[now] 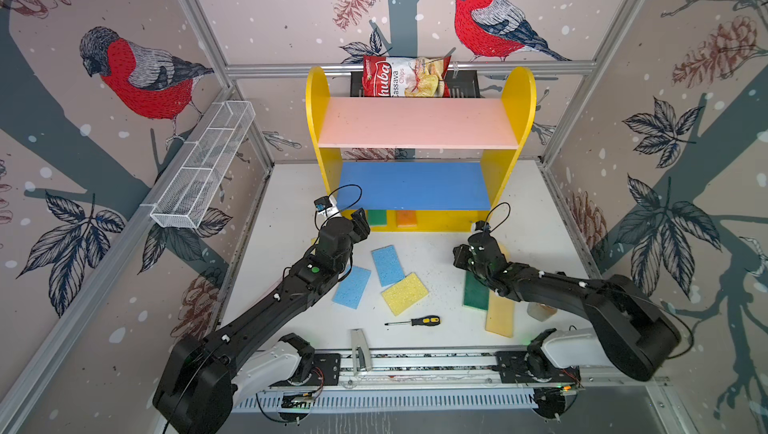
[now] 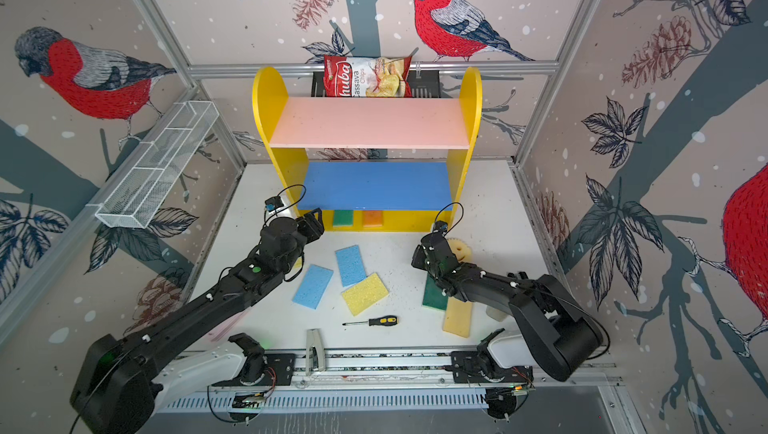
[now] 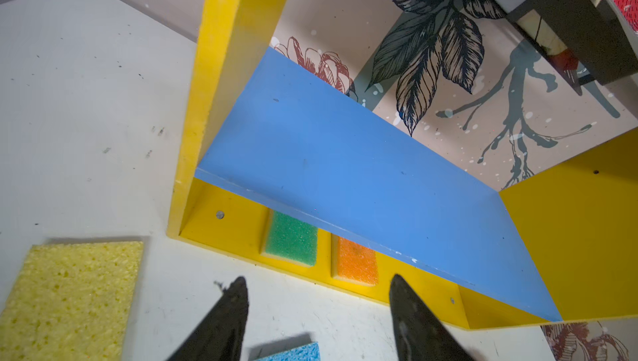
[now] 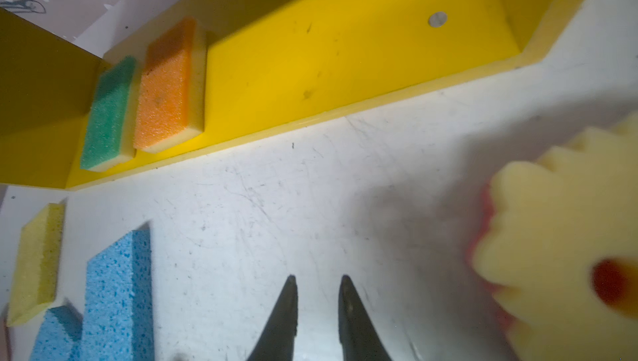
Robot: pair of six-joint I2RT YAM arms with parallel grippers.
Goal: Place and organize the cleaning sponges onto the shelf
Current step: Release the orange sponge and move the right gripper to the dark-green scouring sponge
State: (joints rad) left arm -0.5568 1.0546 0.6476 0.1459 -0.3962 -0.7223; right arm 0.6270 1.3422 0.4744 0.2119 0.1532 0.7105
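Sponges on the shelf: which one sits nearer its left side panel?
The green sponge; the orange sponge lies beside it, further toward the middle of the yellow base.

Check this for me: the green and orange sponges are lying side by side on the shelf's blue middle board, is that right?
Not quite. The green sponge and orange sponge do lie side by side, but on the shelf's yellow base, underneath the blue middle board, which is bare. The left wrist view shows this.
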